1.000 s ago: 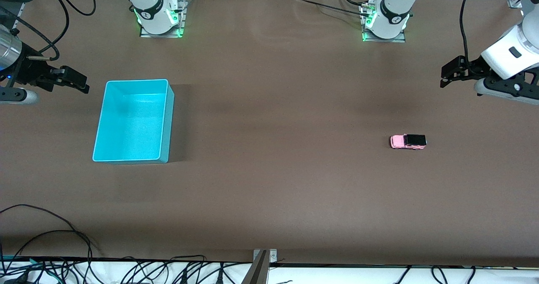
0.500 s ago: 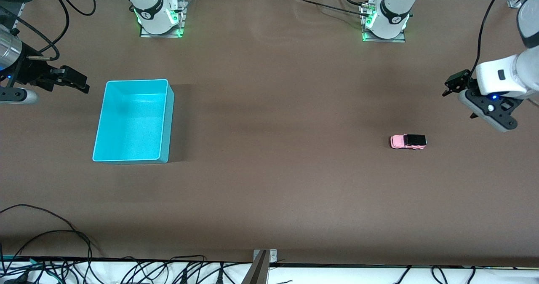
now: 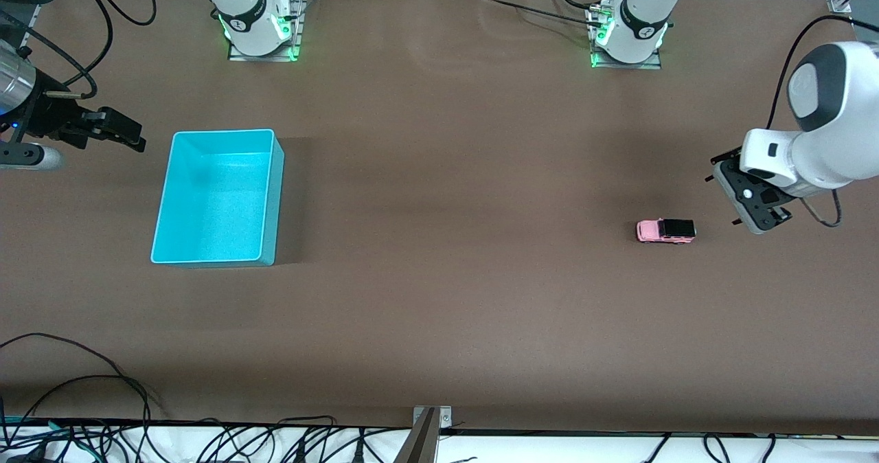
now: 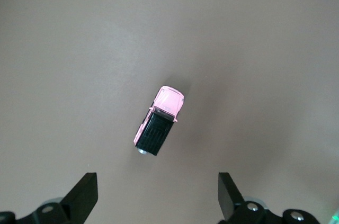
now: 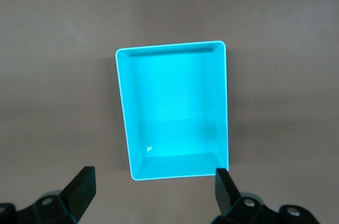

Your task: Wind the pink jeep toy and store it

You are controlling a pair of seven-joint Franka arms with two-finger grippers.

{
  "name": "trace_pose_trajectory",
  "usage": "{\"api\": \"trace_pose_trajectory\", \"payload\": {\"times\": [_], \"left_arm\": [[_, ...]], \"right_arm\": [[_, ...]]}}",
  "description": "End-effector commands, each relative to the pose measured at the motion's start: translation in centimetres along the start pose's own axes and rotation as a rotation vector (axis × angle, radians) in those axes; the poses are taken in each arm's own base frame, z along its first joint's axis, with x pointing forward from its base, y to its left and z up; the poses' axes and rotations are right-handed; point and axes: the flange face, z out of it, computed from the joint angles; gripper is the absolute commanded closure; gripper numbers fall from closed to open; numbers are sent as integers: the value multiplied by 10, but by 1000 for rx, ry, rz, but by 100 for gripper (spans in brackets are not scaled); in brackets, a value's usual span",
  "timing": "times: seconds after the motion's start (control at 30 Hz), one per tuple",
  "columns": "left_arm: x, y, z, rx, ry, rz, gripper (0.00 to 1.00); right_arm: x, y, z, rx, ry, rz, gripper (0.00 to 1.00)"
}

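Brown tabletop [image 3: 439,243] carries one pink jeep toy [image 3: 665,231] and one turquoise bin [image 3: 217,197], well apart. Left gripper [image 3: 752,205] hangs just beside the jeep, jaws spread; its wrist view shows the black roof. Right gripper [image 3: 123,133] waits beside the bin, jaws spread.
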Motion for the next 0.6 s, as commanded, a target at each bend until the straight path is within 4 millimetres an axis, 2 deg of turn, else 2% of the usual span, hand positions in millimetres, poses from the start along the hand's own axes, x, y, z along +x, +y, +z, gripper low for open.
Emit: {"api": "trace_pose_trajectory", "payload": {"times": [0.0,0.33,0.43,0.57], "left_arm": [[-3,-1,37,37,-5,101,0],[-4,-5,112,123,13,262,0],[-15,-12,135,124,4,279,0],[-19,-12,157,129,-1,309,0]], "right_arm": [[-3,3,-7,-7,0,-13,0],[-3,3,-7,-7,0,-15,0],[-3,3,-8,-7,2,-15,0],[-3,3,-7,-7,0,-15,0]]}}
